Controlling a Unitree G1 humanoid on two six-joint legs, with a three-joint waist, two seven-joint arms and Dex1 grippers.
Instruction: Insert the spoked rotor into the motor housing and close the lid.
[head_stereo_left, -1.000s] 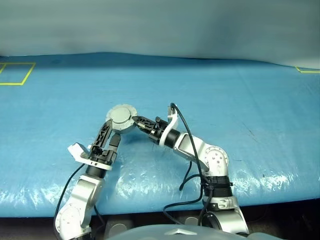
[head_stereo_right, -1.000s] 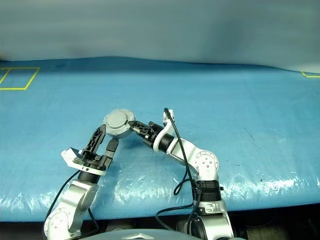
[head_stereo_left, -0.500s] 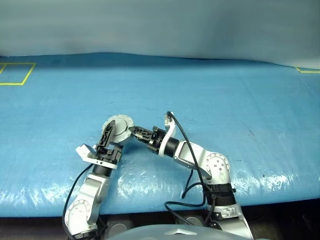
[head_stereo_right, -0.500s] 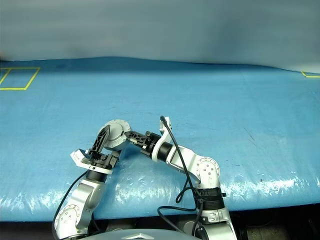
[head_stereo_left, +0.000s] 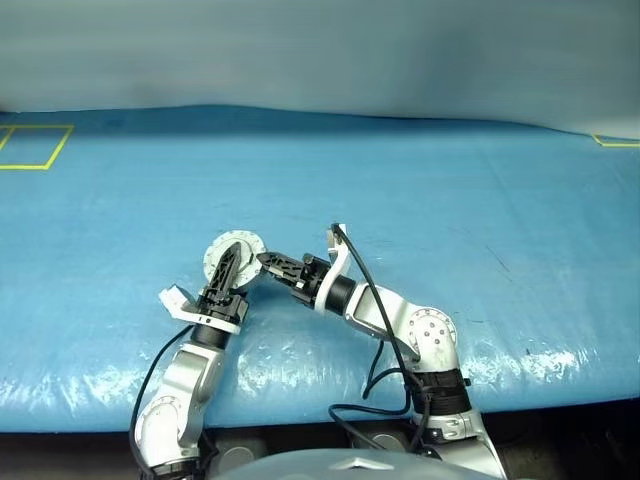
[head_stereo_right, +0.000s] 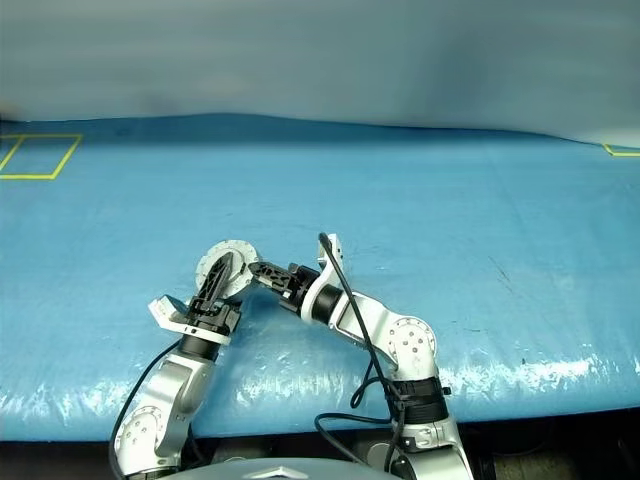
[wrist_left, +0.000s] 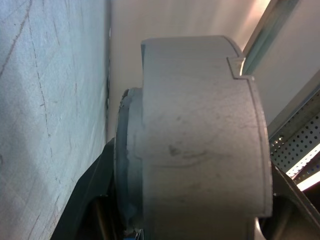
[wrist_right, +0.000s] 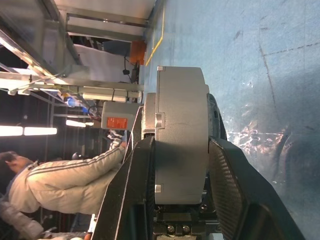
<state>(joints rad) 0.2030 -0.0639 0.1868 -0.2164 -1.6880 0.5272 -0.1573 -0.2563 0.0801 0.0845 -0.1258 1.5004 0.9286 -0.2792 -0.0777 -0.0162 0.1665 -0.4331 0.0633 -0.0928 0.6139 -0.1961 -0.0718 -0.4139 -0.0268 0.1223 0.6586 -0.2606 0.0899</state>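
Right claw pinches the closed grey motor housing across its thickness, held flat above the blue desk. Your left claw grips its opposite rim. Judged stiff, heavy, smooth metal: grip the flat faces. Right wrist view shows a person behind; head views don't.

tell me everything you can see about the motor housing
The motor housing is a round, plain grey puck that looks like metal, with its lid shut. It is held above the blue table, lying flat. The right gripper clamps its two flat faces; the left gripper closes around it too.
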